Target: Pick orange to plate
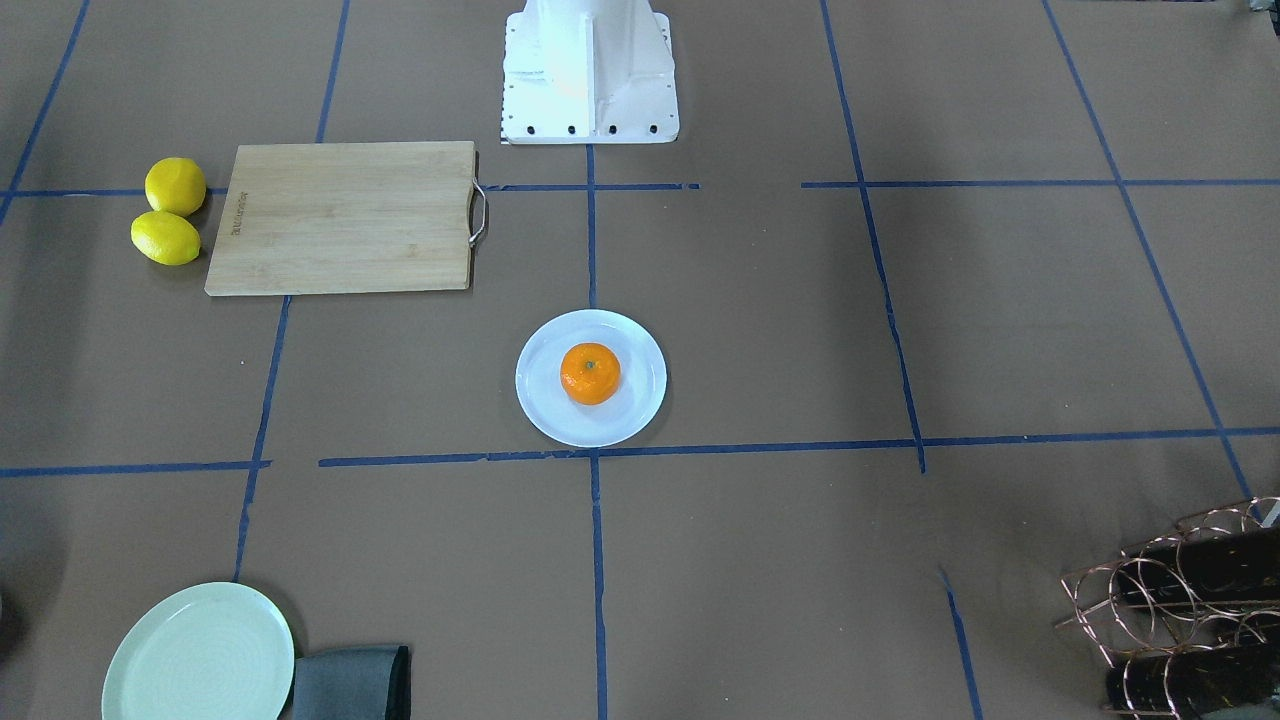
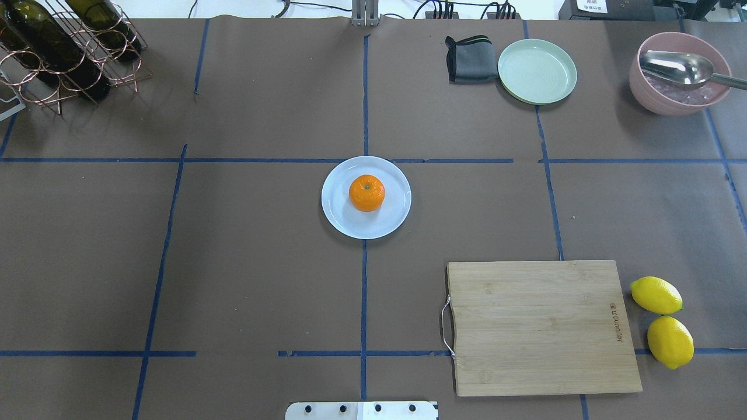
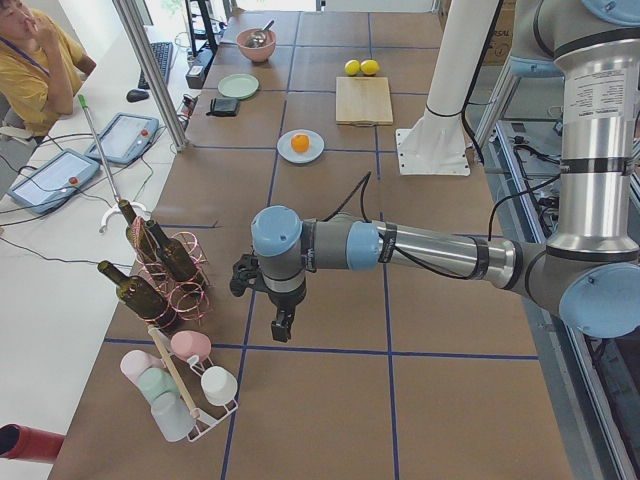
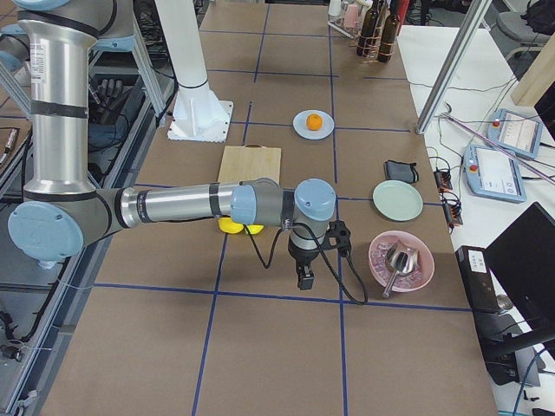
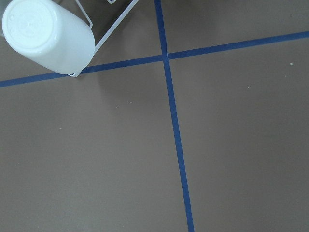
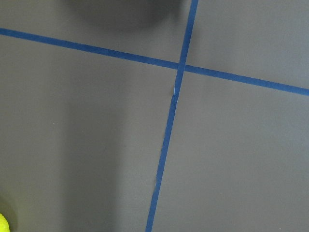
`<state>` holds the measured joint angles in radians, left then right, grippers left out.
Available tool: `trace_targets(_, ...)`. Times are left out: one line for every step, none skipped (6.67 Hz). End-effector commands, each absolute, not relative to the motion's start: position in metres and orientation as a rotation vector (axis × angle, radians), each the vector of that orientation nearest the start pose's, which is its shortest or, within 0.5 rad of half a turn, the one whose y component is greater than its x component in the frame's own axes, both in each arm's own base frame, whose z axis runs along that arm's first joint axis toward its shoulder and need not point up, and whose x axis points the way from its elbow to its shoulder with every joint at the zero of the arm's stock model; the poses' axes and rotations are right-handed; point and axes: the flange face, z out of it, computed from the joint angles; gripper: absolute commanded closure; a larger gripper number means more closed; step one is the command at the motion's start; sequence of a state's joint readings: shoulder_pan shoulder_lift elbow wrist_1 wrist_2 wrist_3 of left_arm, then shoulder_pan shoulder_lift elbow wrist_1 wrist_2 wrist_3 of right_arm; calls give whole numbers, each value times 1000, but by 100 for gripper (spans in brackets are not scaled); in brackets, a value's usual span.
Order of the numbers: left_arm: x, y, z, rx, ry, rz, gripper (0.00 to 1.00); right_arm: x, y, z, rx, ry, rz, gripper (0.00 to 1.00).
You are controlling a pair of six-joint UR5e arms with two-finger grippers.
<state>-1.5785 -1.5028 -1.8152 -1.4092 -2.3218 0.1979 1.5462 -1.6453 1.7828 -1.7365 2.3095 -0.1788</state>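
Brown paper covers the table (image 2: pixel 262 262), ruled into squares by blue tape (image 2: pixel 363 291). My left arm, the near one in the left-end view, stretches level above the paper with its wrist bent down. The left gripper (image 3: pixel 283 325) points at the table near the bottle rack (image 3: pixel 165 270). Its wrist camera sees a tape crossing and a white cup (image 5: pixel 48 36).

My right arm mirrors it at the other end, forearm level. The right gripper (image 4: pixel 306 279) hangs nose-down between the lemons (image 2: pixel 656 295) and the pink bowl (image 4: pixel 401 260). Only the side cameras show my grippers, so I cannot tell whether either pair of jaws is spread or pressed together.

Well apart from both, the orange (image 2: pixel 366 193) sits near the middle of the white plate (image 2: pixel 344 219), on the table's centre line. It is bright, round, slightly flattened, with its green stem dot facing up.

On the cutting board (image 2: pixel 540 326), a small stamp near the lemon-side edge looks like a brand name, too small for me to read.
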Motion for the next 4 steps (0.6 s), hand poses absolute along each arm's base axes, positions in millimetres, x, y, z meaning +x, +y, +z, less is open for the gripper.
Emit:
trace_targets(-69, -459, 586, 96, 741, 191, 0, 54, -456, 608, 31, -749, -181, 0)
trace_targets(-69, -459, 585, 98, 740, 190, 0, 54, -456, 608, 28, -751, -175, 0)
trace_targets(-69, -458, 586, 97, 741, 189, 0, 54, -456, 608, 28, -754, -174, 0)
trace_targets(-69, -459, 584, 100, 740, 190, 0, 54, -456, 608, 27, -754, -171, 0)
